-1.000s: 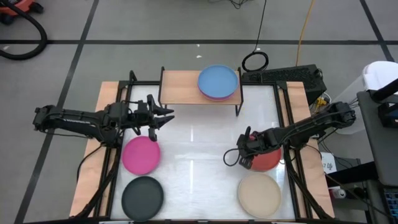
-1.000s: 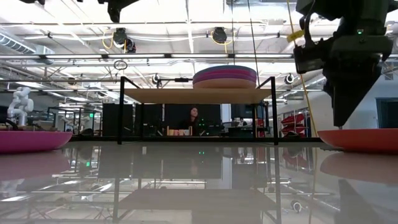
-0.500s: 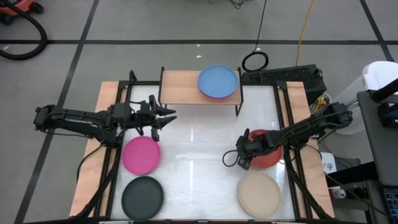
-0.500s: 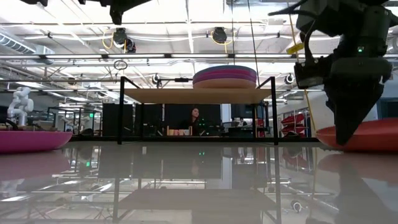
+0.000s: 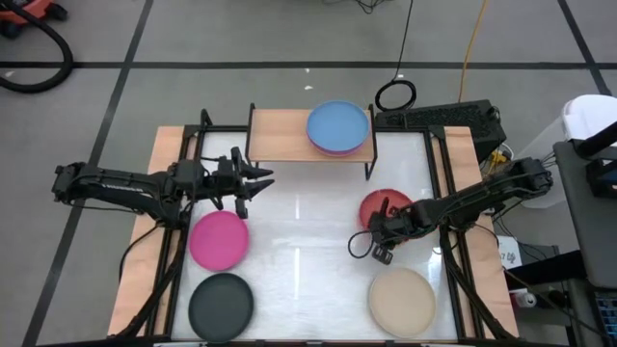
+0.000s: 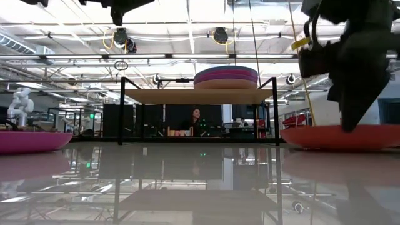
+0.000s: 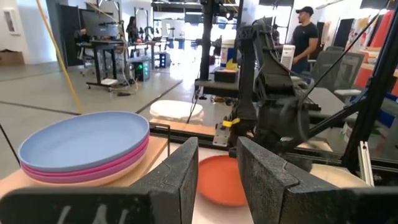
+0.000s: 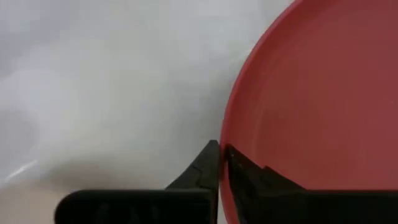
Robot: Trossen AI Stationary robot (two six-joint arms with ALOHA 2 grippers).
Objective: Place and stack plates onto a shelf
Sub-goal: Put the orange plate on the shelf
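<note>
While the red plate is held: its rim is pinched between the closed fingers of the right end effector (image 5: 386, 231), one finger inside the dish, one outside.
Red plate (image 5: 384, 209): held by its edge, just clear of the bench (image 5: 308, 241) or skimming it, in front of the shelf's right end.
Shelf (image 5: 280, 135): a stack topped by the blue plate (image 5: 337, 125) is carried on its right half; the left half is bare.
Left end effector (image 5: 253, 179): fingers parted, nothing held, hovering near the shelf's left end above the magenta plate (image 5: 218, 239).
Waiting: black plate (image 5: 221, 303) and beige plate (image 5: 402, 301) lie at the near edge.
Handling: judged light, stiff and smooth; a rim pinch suits it, though slipping or tilting is likely.
</note>
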